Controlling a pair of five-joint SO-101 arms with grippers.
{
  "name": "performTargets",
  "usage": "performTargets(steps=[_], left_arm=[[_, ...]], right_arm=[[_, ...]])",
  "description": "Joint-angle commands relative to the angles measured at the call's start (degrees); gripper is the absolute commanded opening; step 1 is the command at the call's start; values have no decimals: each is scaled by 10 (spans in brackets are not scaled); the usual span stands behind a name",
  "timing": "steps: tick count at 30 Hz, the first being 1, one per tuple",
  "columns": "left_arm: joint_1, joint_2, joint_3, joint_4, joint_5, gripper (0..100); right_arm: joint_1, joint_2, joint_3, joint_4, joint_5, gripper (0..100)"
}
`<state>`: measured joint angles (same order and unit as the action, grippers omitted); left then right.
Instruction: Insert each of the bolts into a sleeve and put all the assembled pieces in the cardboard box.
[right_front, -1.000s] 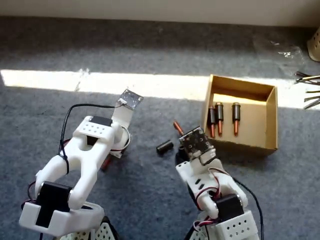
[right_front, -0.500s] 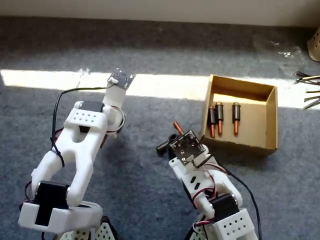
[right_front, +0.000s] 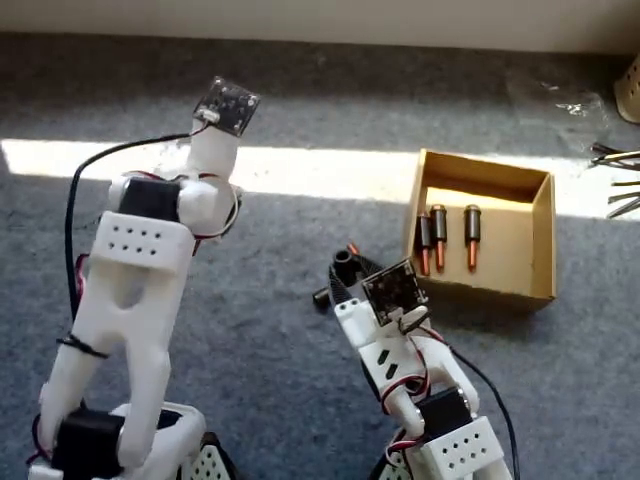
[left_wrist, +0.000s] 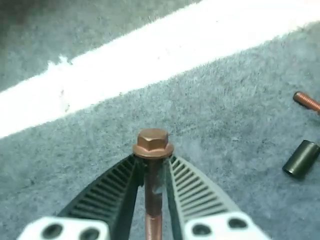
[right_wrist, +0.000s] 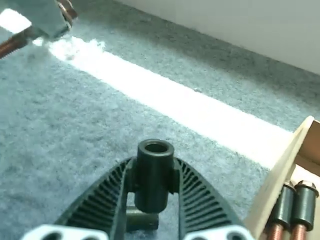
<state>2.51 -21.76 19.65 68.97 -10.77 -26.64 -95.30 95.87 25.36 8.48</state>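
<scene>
My left gripper (left_wrist: 153, 167) is shut on a copper bolt (left_wrist: 152, 144), whose hex head stands out past the fingertips. The left arm (right_front: 150, 250) is raised high over the carpet. My right gripper (right_wrist: 154, 175) is shut on a black sleeve (right_wrist: 154, 165), open end facing outward; in the high view this sleeve (right_front: 345, 262) is left of the cardboard box (right_front: 545, 235). A second sleeve (right_front: 322, 297) and a loose bolt (left_wrist: 306, 101) lie on the carpet beside it. Three assembled pieces (right_front: 440, 238) lie in the box.
Grey carpet (right_front: 280, 380) covers the floor, crossed by a bright sun stripe (right_front: 320, 170). The box wall (right_wrist: 280, 175) stands close beside my right gripper. Loose rods (right_front: 615, 180) lie at the far right edge, beyond the box.
The left arm has risen and stretched toward the far side, carrying the bolt. The right gripper has swung left, and the sleeve in it now shows at its tip.
</scene>
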Motion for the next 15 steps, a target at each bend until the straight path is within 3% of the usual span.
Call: performTargets(steps=[1, 6, 11, 15], left_arm=[[13, -131, -33, 17, -3, 4], [13, -215, -33, 13, -3, 5], [14, -269, -36, 12, -3, 5], [28, -315, -34, -3, -3, 5]], right_arm=[[-7, -6, 30, -33, -18, 4], [-52, -6, 30, -42, 0, 4], [-127, -6, 30, -42, 113, 4], [-145, -6, 26, -51, 100, 4]])
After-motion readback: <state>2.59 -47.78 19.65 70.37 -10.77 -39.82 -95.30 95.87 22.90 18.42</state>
